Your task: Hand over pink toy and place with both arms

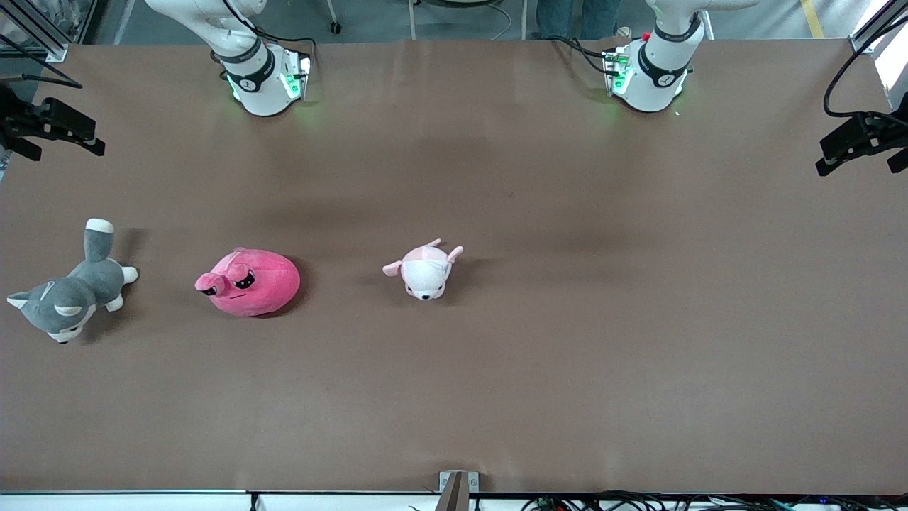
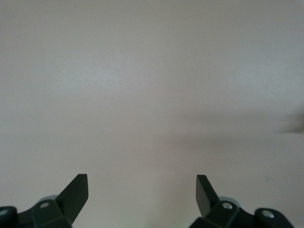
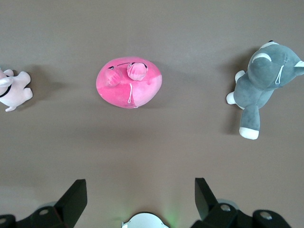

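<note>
Observed condition: the pink plush toy [image 1: 248, 282] lies on the brown table [image 1: 567, 319] toward the right arm's end, with the grey husky plush [image 1: 67, 298] at its 9 o'clock in the front view and the small white-and-pink puppy plush [image 1: 425, 270] at its 3 o'clock. All three sit apart from one another, none touching.

Right gripper [image 3: 140, 197]: raised high over the table, jaws spread wide, holding nothing. In its wrist view the pink plush toy [image 3: 129, 81] sits at 12 o'clock from the fingers, the husky [image 3: 261, 85] at 2 o'clock, the puppy [image 3: 12, 90] at 10 o'clock.

Left gripper [image 2: 142, 194]: jaws spread, nothing between them, only bare table in its view.

The toy resting on the table with both grippers clear fits either a stage ahead of pick-up or a toy already set down after the exchange; the frames do not settle which.

Risks noted:
- Wrong item. The puppy also carries pink, so a colour cue alone could draw a gripper to it.
- Poor grasp. The toy is rounded and soft; jaws closing on its flank may squeeze fabric only and let it slip.
- Hand-over. Releasing before the second gripper bites would drop it.
- Collision. Both arms meeting over mid-table leaves little margin between the fingers.
</note>
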Motion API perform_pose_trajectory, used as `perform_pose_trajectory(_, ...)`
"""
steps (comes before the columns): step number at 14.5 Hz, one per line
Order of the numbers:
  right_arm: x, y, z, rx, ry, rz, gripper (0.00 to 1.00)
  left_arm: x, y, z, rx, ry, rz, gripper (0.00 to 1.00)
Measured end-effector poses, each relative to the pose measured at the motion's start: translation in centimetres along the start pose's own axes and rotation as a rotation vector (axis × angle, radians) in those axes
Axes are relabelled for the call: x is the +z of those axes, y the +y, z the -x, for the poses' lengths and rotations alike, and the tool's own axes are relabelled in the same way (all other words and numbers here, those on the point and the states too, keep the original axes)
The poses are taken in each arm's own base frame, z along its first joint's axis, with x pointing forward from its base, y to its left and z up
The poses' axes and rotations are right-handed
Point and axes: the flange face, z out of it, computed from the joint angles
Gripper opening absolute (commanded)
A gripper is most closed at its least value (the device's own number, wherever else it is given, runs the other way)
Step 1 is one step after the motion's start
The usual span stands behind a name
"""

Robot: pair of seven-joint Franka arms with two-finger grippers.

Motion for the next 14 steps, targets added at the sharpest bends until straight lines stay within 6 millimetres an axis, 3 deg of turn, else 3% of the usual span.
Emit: perform_pose_trajectory(14,-0.02,-0.08,-0.03,0.020,0.002,0.000,1.00,0.36,0.45,-0.18,0.007,-0.007,0.004,1.00)
